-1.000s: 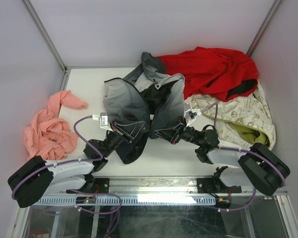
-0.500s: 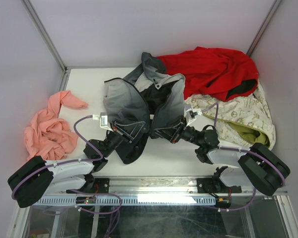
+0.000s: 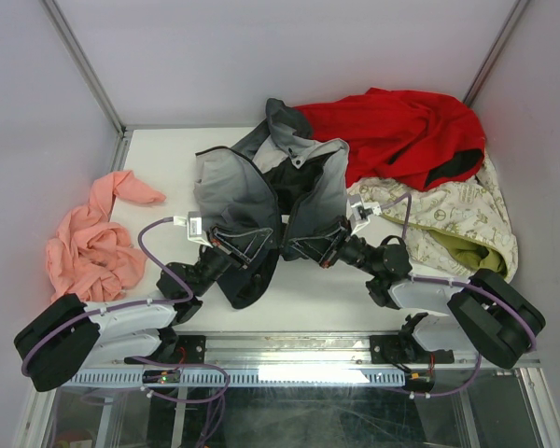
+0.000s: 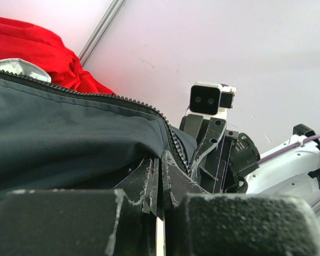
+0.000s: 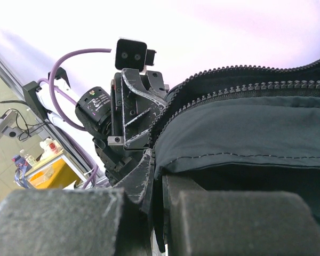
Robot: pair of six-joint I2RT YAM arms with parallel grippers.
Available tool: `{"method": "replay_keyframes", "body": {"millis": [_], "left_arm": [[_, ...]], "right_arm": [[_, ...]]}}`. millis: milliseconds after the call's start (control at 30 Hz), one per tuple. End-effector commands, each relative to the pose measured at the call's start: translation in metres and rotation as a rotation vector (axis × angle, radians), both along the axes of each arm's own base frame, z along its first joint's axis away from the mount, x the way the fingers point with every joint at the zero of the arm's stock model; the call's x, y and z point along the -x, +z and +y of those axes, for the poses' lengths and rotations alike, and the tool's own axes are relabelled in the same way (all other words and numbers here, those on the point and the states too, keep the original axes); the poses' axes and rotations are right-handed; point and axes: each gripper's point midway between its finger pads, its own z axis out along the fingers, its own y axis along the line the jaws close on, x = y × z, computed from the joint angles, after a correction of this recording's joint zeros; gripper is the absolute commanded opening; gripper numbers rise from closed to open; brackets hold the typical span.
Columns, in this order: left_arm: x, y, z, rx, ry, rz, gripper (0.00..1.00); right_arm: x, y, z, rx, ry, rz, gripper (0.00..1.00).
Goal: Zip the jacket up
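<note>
The left gripper [image 3: 249, 246] is seen closed down on the near hem of the jacket [image 3: 235, 191], its two fingers brought almost together in the left wrist view with a fold of dark fabric pinched between them, just beside the row of zipper teeth [image 4: 122, 99]. The right gripper [image 3: 310, 248] is likewise shut on the facing front edge, a strip of charcoal cloth being clamped between its pads in the right wrist view, below the zipper teeth [image 5: 245, 89] that run off to the right. The two grippers are held near each other at the near end of the front opening, each visible in the other's wrist camera, with the two hems drawn towards one another but not joined. From there the jacket is spread away towards the far side of the table [image 3: 159, 163], its grey panels parted and black lining shown between them. A red garment [image 3: 401, 131] is lain against its far right side, a cream patterned cloth [image 3: 453, 217] is found to the right, and a pink cloth [image 3: 89, 238] is set well apart on the left.
</note>
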Motion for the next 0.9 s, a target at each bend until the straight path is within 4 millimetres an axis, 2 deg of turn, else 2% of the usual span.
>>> {"method": "replay_keyframes", "body": {"millis": [0, 233, 367, 867], "left_arm": [[0.004, 0.014, 0.008, 0.043, 0.013, -0.044, 0.00], [-0.007, 0.003, 0.005, -0.018, 0.066, -0.001, 0.00], [-0.022, -0.011, 0.009, -0.052, 0.139, 0.092, 0.00], [-0.023, -0.006, 0.012, -0.065, 0.159, 0.098, 0.00]], "right_arm": [[0.001, 0.056, -0.012, -0.179, -0.053, -0.115, 0.00], [-0.007, 0.051, -0.011, -0.167, -0.085, -0.098, 0.00], [-0.005, 0.050, -0.010, -0.158, -0.077, -0.114, 0.00], [-0.016, 0.031, -0.003, -0.090, -0.094, -0.058, 0.00]]}}
